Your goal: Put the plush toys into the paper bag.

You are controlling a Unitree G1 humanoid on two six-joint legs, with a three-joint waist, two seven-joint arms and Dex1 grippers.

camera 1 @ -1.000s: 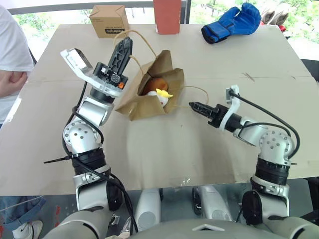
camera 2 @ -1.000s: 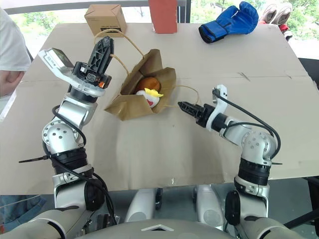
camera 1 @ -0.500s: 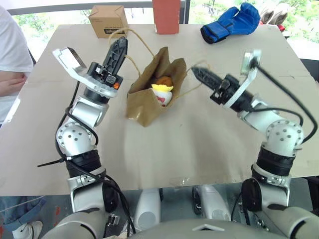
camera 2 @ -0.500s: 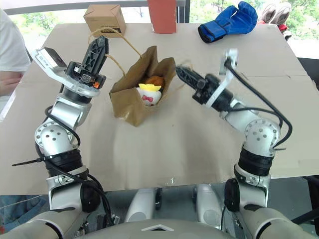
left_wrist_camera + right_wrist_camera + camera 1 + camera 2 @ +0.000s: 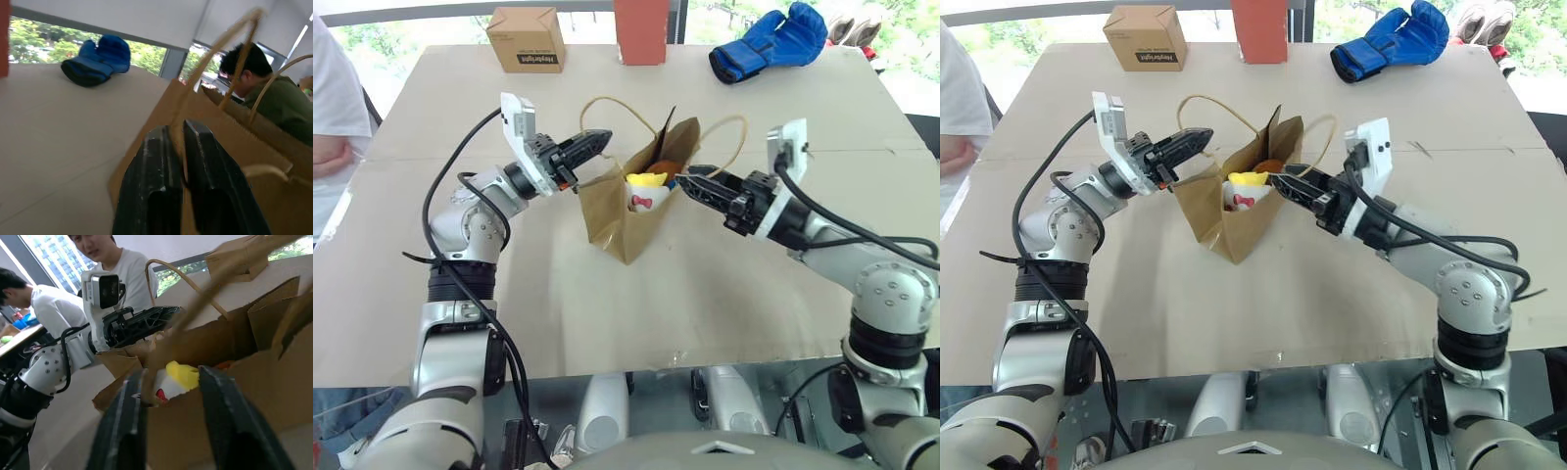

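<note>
Toys (image 5: 646,189) both inside upright paper bag (image 5: 622,211), left gripper (image 5: 595,143) nipping a handle, right gripper (image 5: 690,180) parted astride the rim; nothing left but releasing.

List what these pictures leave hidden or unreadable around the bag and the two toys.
- Orange-brown toy: a sliver shows in the head views; the paper bag wall and the white toy cover the rest.
- White toy's lower body: hidden by the bag's front wall.
- Bag's bottom inside: hidden by the toys.
- Left gripper: handle strand between its fingers; grip uncertain.
- Right gripper: blurred handle crosses its open fingers; contact unclear.
</note>
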